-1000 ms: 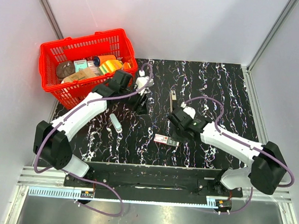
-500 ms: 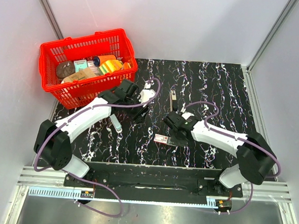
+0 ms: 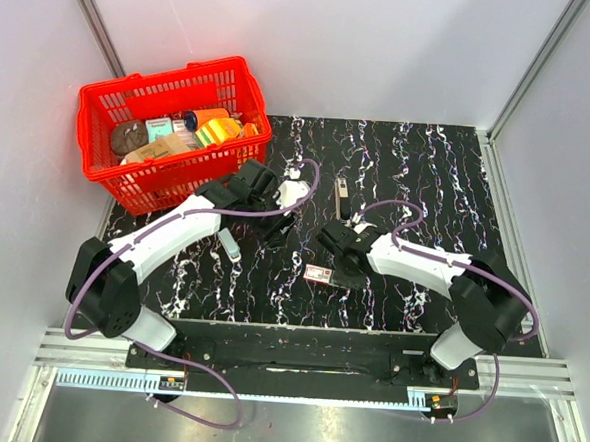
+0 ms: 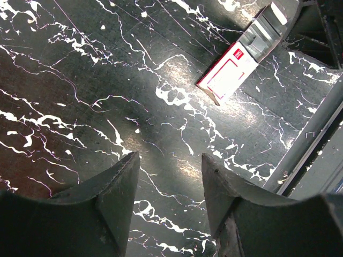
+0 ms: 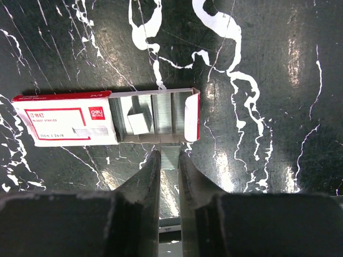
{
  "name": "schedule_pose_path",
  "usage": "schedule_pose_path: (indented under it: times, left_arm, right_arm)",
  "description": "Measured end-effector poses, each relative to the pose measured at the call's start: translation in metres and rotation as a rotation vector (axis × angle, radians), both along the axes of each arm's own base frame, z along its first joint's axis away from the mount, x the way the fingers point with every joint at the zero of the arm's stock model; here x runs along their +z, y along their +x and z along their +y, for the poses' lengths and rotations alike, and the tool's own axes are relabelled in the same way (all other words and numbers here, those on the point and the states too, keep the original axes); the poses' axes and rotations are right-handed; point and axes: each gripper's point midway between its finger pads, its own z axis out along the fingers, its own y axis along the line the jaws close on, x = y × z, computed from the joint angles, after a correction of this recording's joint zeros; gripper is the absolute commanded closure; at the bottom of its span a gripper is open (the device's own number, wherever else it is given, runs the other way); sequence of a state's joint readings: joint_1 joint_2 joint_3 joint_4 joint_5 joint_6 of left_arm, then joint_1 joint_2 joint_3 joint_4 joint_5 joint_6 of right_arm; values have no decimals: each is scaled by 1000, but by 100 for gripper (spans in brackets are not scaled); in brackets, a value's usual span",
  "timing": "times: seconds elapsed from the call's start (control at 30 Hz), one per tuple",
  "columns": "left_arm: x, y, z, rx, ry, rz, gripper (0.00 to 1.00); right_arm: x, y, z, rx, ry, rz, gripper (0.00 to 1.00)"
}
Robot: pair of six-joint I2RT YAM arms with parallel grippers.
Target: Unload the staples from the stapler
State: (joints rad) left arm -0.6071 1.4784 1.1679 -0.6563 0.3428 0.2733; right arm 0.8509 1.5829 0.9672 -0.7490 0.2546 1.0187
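Note:
A slim dark stapler with a silver part (image 3: 343, 196) lies on the black marbled table beyond my right gripper. A red and white staple box (image 3: 322, 275) lies in the middle, its tray (image 5: 155, 115) slid open with staple strips inside. My right gripper (image 3: 346, 267) is shut on a strip of staples (image 5: 170, 159), held right at the near edge of the open tray. My left gripper (image 3: 280, 226) is open and empty above bare table left of the box. The box also shows in the left wrist view (image 4: 230, 72).
A red basket (image 3: 98, 159) full of small goods stands at the back left. A light grey oblong object (image 3: 229, 245) lies on the table under the left arm. White walls enclose the table on three sides.
My left gripper has come down a little, still beside the basket. My right gripper has come down, closer to the staple box tray.

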Motion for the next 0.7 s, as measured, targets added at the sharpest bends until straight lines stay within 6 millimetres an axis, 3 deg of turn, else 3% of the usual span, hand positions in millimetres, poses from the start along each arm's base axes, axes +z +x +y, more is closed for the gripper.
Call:
schedule_pose_path:
  times: [0.5,0.7]
  left_arm:
    - [3,-5,1,-18,1,-19,46]
    - [3,-5,1,-18,1,-19,46]
  right_arm:
    - [-3,1,1,1,-9,9,100]
    - [-4,1,1,5,-10,9,94]
